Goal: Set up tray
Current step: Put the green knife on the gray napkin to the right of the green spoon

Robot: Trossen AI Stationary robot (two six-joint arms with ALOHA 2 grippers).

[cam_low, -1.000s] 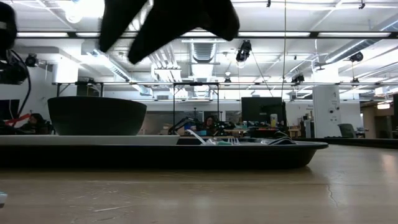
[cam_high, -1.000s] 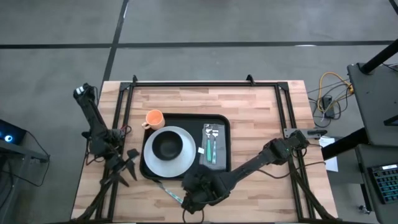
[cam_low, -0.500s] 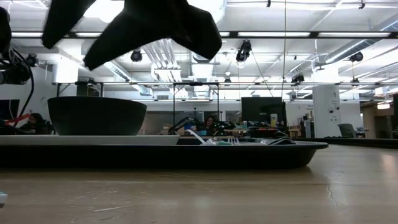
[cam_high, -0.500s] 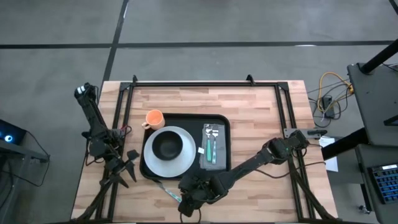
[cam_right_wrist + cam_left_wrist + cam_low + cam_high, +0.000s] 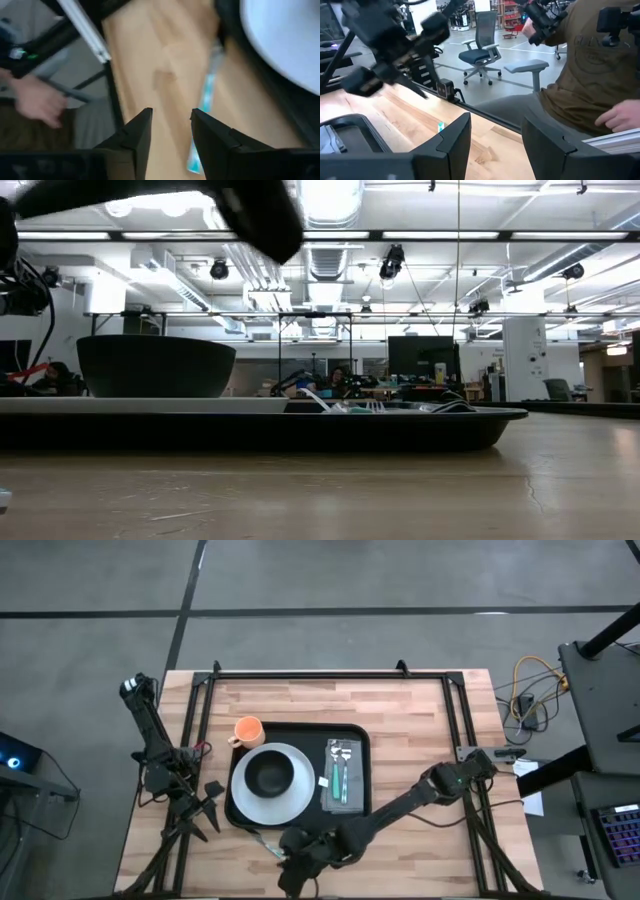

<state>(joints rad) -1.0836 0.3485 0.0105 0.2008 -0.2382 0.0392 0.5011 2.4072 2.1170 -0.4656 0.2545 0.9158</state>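
Observation:
The black tray [image 5: 355, 735] lies mid-table and carries a white plate [image 5: 290, 802] with a dark bowl [image 5: 268, 774], plus a grey napkin [image 5: 352, 796] bearing teal-handled cutlery [image 5: 337, 778]. An orange cup [image 5: 248, 730] stands in the tray's far left corner. One more teal-handled utensil [image 5: 268, 845] lies flat on the table just off the tray's near edge. My right gripper [image 5: 292, 868] hovers open over the near edge; in the right wrist view the utensil [image 5: 204, 117] lies just ahead of the right gripper [image 5: 172, 135]. My left gripper [image 5: 208, 808] waits open left of the tray.
A person sits beyond the table's near edge, with a hand [image 5: 35, 102] close to the frame rails there. Bare wood lies right of the tray and along the far side. In the low view the bowl [image 5: 155, 365] rises above the tray rim [image 5: 300, 420].
My right gripper has swung toward the table's left and near edge, passing over the loose utensil. In the low view it has moved left and risen almost out of the picture. Nothing on the table has moved.

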